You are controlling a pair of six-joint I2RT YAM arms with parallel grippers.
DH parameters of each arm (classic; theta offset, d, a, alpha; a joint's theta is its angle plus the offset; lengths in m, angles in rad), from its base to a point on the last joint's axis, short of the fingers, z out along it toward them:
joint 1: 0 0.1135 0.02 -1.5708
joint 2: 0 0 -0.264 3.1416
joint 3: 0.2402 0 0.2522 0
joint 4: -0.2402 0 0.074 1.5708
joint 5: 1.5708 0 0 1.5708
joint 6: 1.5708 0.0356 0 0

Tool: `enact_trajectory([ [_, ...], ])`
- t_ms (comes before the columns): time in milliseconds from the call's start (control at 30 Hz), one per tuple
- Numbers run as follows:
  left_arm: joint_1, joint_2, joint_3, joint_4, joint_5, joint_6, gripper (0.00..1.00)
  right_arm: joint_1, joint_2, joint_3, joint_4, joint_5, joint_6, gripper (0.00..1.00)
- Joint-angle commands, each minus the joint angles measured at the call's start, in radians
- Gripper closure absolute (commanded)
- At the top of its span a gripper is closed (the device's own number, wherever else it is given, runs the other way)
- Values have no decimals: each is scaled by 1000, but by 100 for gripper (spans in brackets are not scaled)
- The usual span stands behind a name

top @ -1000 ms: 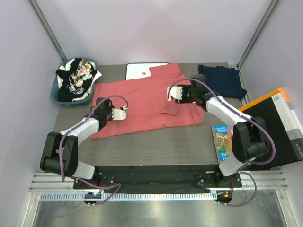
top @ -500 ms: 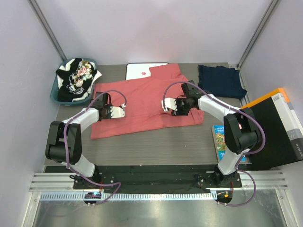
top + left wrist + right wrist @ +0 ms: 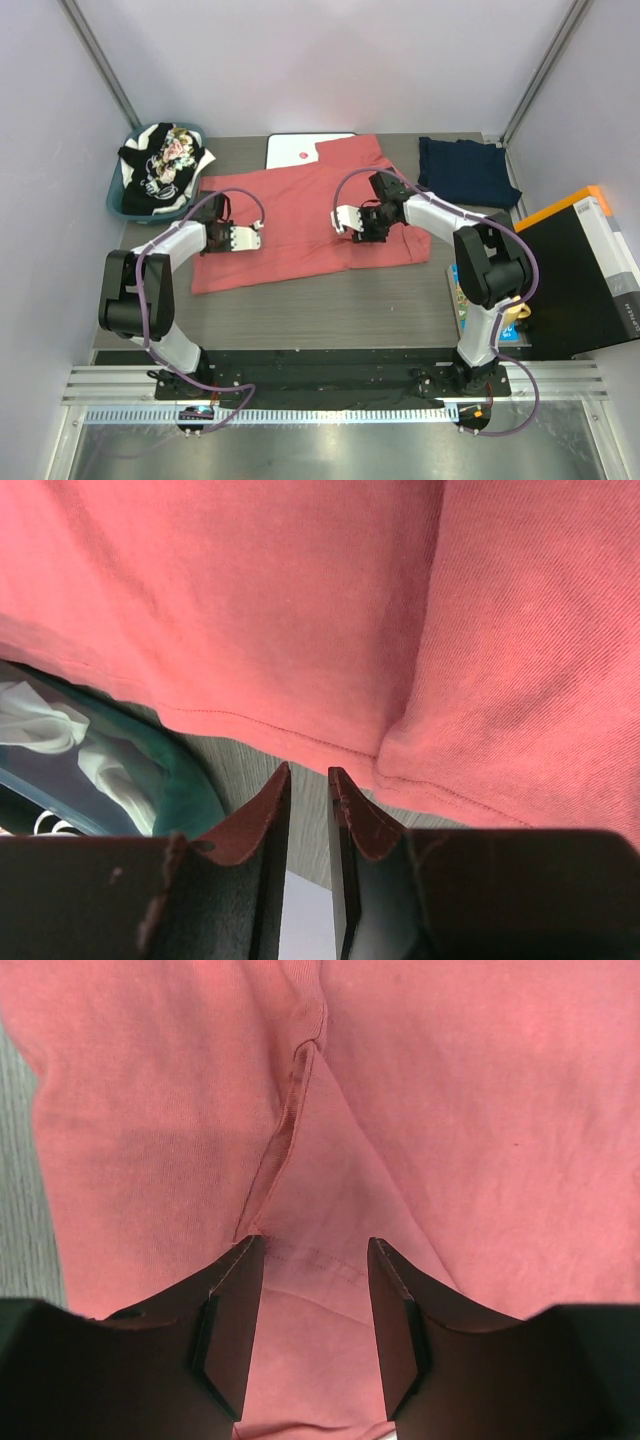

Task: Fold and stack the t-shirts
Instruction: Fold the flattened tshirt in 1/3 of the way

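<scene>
Salmon t-shirt [image 3: 300, 215]: plain, lying mostly flat and sideways across the middle of the table [image 3: 330, 310], front edge slanted. One sleeve sticks out toward the far side. The right part is doubled over in a loose fold, with creases. Stitched seam and hem show close up.

Navy t-shirt [image 3: 468, 170]: plain dark, folded into a rough rectangle, flat at the far right, apart from the salmon one.

Black, white and floral t-shirts [image 3: 160, 165]: crumpled in a heap in the basket [image 3: 118, 200], far left corner.
</scene>
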Motion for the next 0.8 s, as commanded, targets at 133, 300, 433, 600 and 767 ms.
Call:
enact_trajectory([
  [133,28,31,79,-83,38,17,79,9,38,57,-3,-19,17,50],
  [300,32,43,96,-92,40,22,80,15,42,89,-23,-22,24,53],
  [433,37,57,107,-97,48,27,80,21,28,100,-72,-25,3,58],
  [600,37,77,121,-96,54,25,80,27,45,98,-98,-2,-7,63],
  [767,44,79,128,-104,58,33,81,33,35,146,-144,4,9,42],
])
